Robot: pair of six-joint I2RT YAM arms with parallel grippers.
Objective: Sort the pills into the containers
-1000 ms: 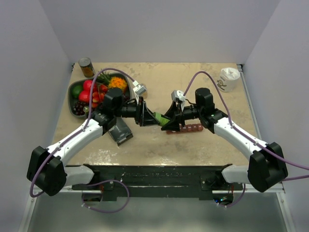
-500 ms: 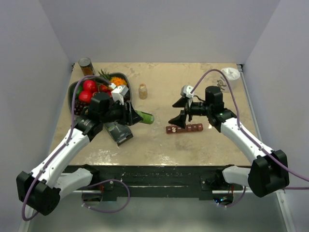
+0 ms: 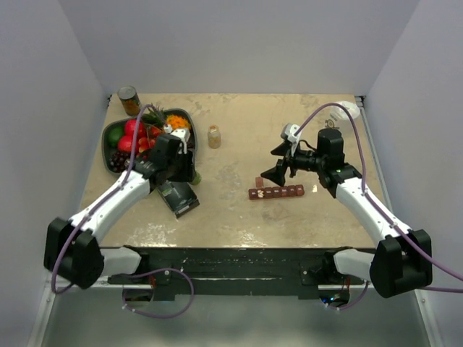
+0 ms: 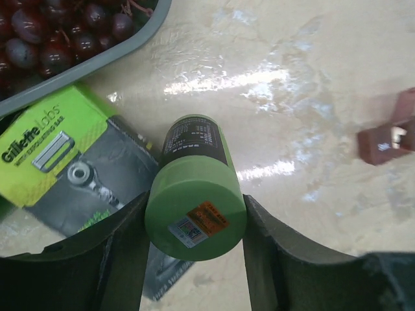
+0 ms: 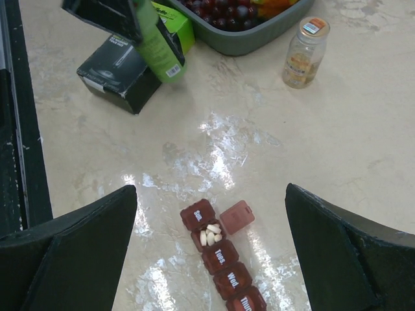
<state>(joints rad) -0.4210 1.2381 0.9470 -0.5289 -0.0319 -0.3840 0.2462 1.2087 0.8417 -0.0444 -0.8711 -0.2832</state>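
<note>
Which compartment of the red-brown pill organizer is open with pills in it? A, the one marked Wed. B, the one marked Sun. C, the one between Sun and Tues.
C: in the right wrist view, the compartment between Sun and Tues on the pill organizer has its lid flipped open and white pills inside; Sun and Wed are shut.

L arm [image 3: 108,206]: elbow low at near-left corner, forearm stretched fwd and inward.
L wrist [image 3: 166,153]: bent down, cam on top.
L gripper [image 3: 192,174]: clamped on bottle [image 4: 194,207]; fingers [image 4: 123,249] press its two sides.
R arm [image 3: 365,206]: elbow low at near-right corner, forearm runs fwd and inward.
R wrist [image 3: 329,155]: turned to point left.
R gripper [image 3: 277,163]: held high, tilted down, jaws spread wide; fingers [image 5: 78,240] well apart.
</note>
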